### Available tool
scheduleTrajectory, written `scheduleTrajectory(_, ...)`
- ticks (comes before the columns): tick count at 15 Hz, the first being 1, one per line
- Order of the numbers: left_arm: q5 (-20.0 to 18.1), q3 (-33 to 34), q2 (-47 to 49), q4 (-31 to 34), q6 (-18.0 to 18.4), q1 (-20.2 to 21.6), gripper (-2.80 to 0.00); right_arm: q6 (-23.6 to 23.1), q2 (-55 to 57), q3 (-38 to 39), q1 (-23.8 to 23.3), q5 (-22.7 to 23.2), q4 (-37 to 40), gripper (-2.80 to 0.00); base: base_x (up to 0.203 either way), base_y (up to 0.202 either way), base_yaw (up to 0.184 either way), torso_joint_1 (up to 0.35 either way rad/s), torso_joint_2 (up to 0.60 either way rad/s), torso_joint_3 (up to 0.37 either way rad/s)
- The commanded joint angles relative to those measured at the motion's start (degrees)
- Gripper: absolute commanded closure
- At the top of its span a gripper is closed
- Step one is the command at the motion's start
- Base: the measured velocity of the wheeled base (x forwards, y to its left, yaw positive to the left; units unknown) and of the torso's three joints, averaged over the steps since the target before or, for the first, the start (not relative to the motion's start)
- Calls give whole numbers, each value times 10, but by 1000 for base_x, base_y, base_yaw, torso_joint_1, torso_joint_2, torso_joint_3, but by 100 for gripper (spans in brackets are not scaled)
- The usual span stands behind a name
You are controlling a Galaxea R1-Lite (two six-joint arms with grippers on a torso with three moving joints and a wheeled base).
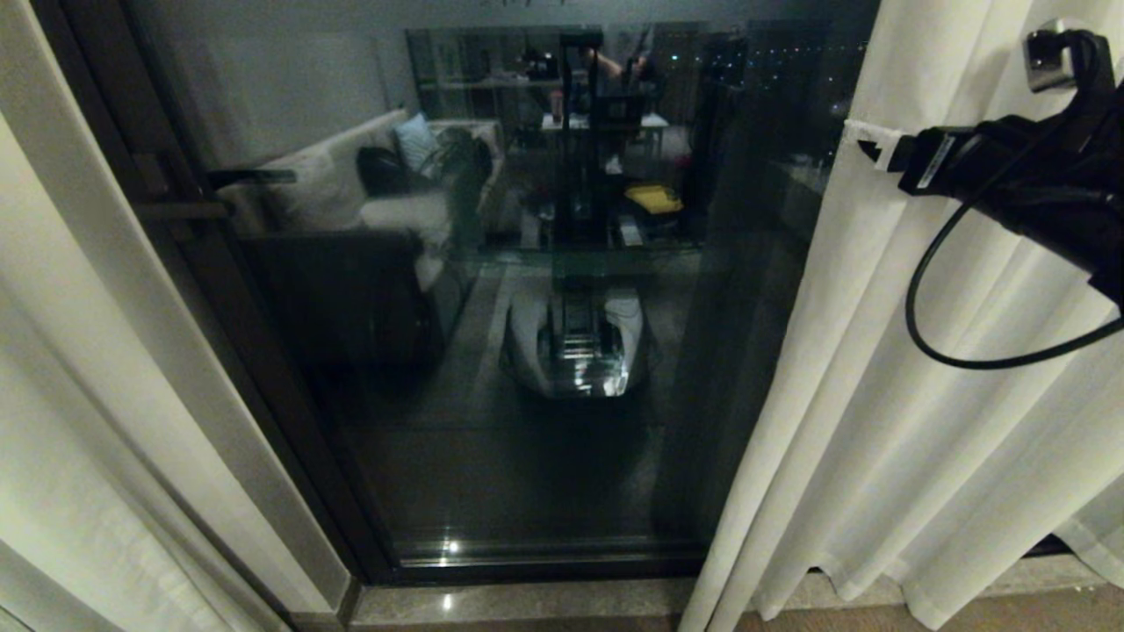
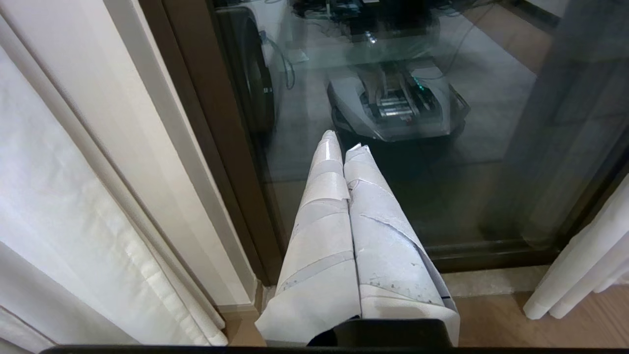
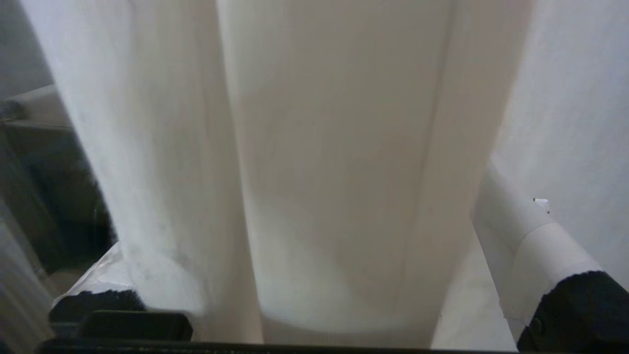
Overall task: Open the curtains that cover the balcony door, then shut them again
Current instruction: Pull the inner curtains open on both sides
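The curtains (image 1: 878, 369) look soft, light and pliant, best gathered at the pleated edge beside the balcony door (image 1: 492, 351). There the right gripper (image 3: 314, 275) stands wide apart around a fold; the left gripper (image 2: 344, 147), pressed together, hangs before the glass.

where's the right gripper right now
In the head view the right gripper is at the upper right, open, at the inner edge of the right curtain, beside the balcony door glass.

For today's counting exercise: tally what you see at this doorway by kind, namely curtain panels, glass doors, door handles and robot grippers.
Curtain panels: 2 (left, right)
Glass doors: 1
Door handles: 1
Robot grippers: 2 (left gripper, right gripper)
Total: 6
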Motion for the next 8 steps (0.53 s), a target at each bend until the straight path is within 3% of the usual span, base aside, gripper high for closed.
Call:
scheduleTrajectory(1,0,0,0,0,0,0,0,0,6,-4,9,0,-4,-280,0,0,0,0,0,0)
scheduleTrajectory(8,0,0,0,0,0,0,0,-4,61,-60,8,-1,-42,-280,0,0,0,0,0,0)
